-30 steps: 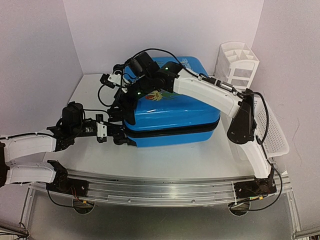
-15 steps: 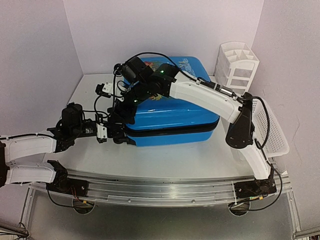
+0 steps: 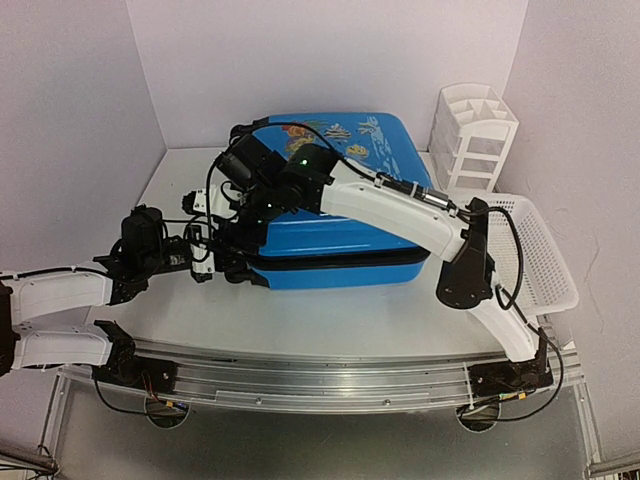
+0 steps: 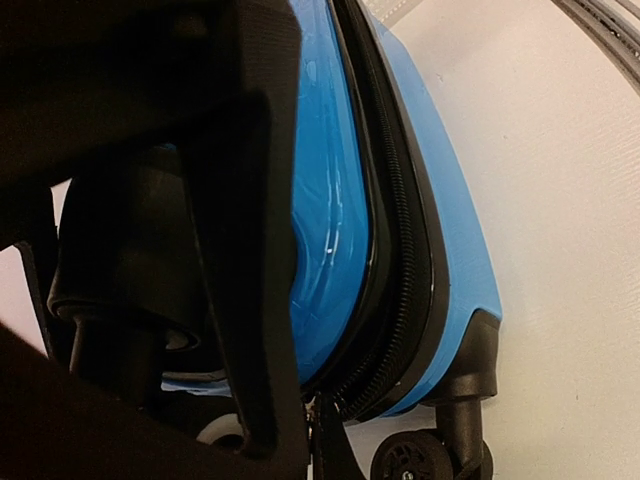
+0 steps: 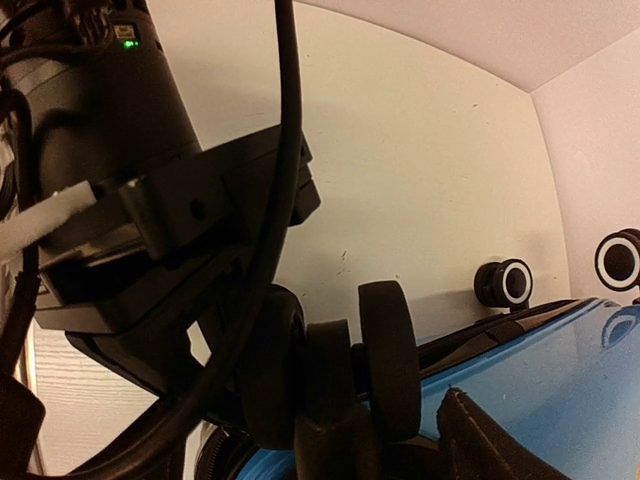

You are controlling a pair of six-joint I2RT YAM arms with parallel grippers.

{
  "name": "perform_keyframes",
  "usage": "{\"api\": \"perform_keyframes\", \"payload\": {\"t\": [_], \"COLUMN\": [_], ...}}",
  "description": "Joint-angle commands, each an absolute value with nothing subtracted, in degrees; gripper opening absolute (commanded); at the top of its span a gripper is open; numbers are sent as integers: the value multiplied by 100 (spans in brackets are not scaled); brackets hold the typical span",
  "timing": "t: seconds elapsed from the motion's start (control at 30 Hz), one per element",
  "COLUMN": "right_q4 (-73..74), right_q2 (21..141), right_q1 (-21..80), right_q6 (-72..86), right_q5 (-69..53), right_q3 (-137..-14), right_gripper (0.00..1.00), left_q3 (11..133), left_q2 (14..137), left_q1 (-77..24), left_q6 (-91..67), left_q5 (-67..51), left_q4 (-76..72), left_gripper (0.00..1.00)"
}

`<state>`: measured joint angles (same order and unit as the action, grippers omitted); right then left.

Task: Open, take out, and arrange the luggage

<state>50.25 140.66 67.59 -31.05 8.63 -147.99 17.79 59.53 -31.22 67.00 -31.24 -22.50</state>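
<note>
The luggage [image 3: 365,215], a bright blue hard-shell suitcase with a fish print, lies flat and zipped in the middle of the table. My left gripper [image 3: 235,270] is at its front-left corner, shut on the zipper pull [image 4: 312,410] where the black zipper band [image 4: 395,250] ends beside a wheel [image 4: 425,460]. My right arm reaches across the lid to the same end. There the right gripper [image 3: 222,228] stands open around a black caster wheel [image 5: 390,350], with one finger [image 5: 475,435] resting beside the blue shell [image 5: 560,380].
A white compartmented organizer [image 3: 472,130] stands at the back right, with a white perforated basket [image 3: 545,255] in front of it. Two more black-and-white wheels [image 5: 505,283] stick out at the case's left end. A metal rail [image 3: 320,375] runs along the near edge.
My right arm has swung left and down across the lid, bringing its gripper to the case's left end next to the left gripper. The left arm stays put, and the suitcase has turned slightly.
</note>
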Motion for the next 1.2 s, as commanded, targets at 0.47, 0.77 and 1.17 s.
{"api": "perform_keyframes", "payload": {"t": [0.47, 0.77, 1.17], "right_q4": [4000, 3795, 3418], "right_q2": [15060, 14746, 13939], "right_q1": [6732, 6742, 6521], "right_q6": [-3742, -3681, -2250], "right_q5": [1643, 1771, 2244], "right_q3": [-14944, -14455, -13849], "right_gripper": [72, 18, 0], "left_q3": [2087, 2034, 2026], "left_q2": [5601, 5437, 4824], "left_q1": [-3226, -3235, -2933], "left_q6": [6639, 6572, 6171], "left_q5": [-3452, -3238, -2935], "left_q4": [-3935, -3757, -2674], "left_gripper": [0, 0, 0]}}
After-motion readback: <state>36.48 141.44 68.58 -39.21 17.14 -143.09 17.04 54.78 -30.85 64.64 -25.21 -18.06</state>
